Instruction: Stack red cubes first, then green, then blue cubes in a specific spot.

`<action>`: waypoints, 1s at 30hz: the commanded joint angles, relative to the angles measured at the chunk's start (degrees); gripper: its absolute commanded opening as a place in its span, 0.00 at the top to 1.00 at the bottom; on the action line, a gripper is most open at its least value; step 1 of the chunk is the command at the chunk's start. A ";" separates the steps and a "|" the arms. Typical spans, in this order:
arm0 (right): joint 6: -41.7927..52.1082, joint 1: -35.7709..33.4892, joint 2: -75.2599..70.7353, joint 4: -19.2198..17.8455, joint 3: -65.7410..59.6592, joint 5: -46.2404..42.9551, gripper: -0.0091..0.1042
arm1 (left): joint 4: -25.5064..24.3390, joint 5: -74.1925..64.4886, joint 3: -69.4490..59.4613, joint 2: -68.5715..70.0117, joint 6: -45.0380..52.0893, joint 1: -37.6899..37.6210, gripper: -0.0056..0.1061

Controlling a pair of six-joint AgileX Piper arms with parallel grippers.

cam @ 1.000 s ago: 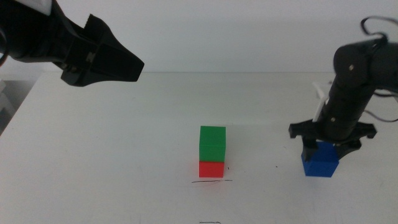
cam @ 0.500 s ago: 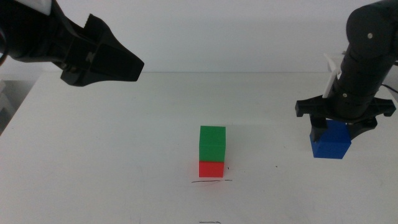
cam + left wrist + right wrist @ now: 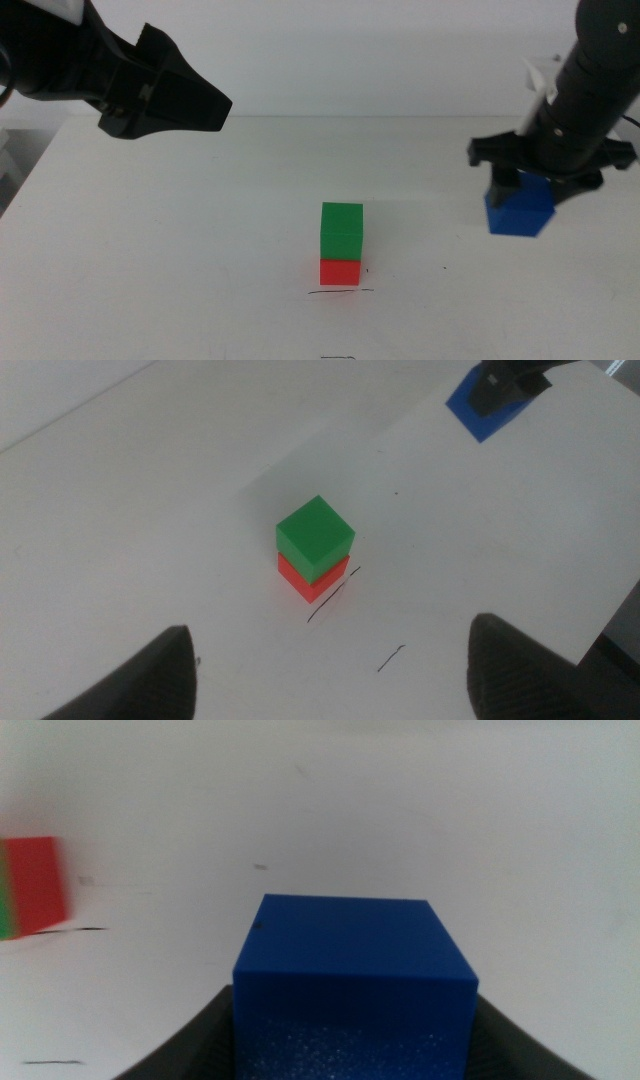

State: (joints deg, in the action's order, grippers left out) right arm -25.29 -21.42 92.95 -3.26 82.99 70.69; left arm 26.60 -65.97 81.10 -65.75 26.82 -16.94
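Altogether three cubes: one blue cube (image 3: 520, 209) pinched by the right gripper (image 3: 540, 190); to its left, one green cube (image 3: 341, 230) atop one red cube (image 3: 340, 272). Left gripper (image 3: 330, 660) spread wide above them.

Right tool (image 3: 520, 195) clamped, raised off table; left tool (image 3: 330, 660) spread, high.

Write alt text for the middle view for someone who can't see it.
The right gripper holds a blue cube in the air above the white table, right of a green cube stacked on a red cube just behind a thin pen line. The left gripper hovers open at upper left.
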 commanded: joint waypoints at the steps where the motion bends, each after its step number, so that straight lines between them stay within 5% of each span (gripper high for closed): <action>1: -0.63 -1.75 -2.51 -0.47 3.58 3.64 0.93 | 1.99 2.59 1.33 1.10 -0.68 -0.35 0.13; 18: -9.55 -16.86 10.82 2.58 23.18 3.64 0.93 | 1.99 2.47 1.33 1.10 -0.68 -0.35 0.13; 30: -11.47 -18.63 15.15 3.26 25.75 3.53 0.93 | 1.99 2.37 1.33 1.10 -0.68 -0.35 0.13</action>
State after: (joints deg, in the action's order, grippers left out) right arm -36.80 -39.94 111.31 1.01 106.70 71.05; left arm 26.60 -66.02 81.10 -65.75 26.82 -16.94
